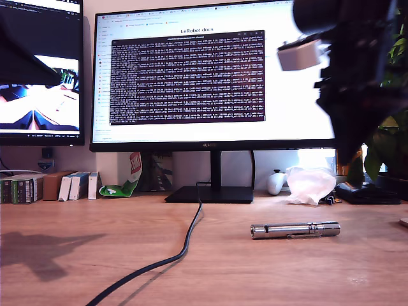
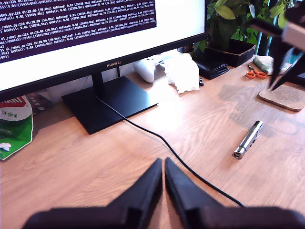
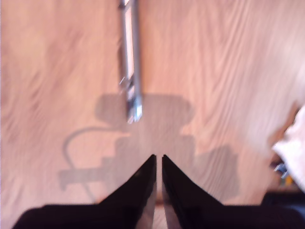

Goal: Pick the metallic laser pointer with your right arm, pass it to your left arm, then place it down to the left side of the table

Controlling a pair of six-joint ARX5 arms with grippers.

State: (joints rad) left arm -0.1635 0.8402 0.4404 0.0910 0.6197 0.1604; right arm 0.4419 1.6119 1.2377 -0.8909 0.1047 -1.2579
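Observation:
The metallic laser pointer [image 1: 294, 229] lies flat on the table [image 1: 76, 268], toward the exterior view's right. It also shows in the first wrist view, pointer [image 2: 248, 139], and in the second wrist view, pointer [image 3: 130, 67]. My second gripper [image 3: 158, 156] is shut and empty; it hangs above the wood a short way off the pointer's end. Its arm [image 1: 357, 76] fills the exterior view's upper right. My first gripper [image 2: 163, 162] is shut and empty, well away from the pointer across a black cable [image 2: 157, 136]. The first arm itself is outside the exterior view.
The black cable [image 1: 185, 245] runs from the monitor stand [image 1: 210, 194] toward the table's front edge. A crumpled white tissue [image 1: 310, 185] and a white controller [image 1: 275, 182] sit behind the pointer. A cork coaster [image 2: 286, 97], orange scissors [image 2: 256, 74] and a potted plant [image 2: 233, 24] stand nearby.

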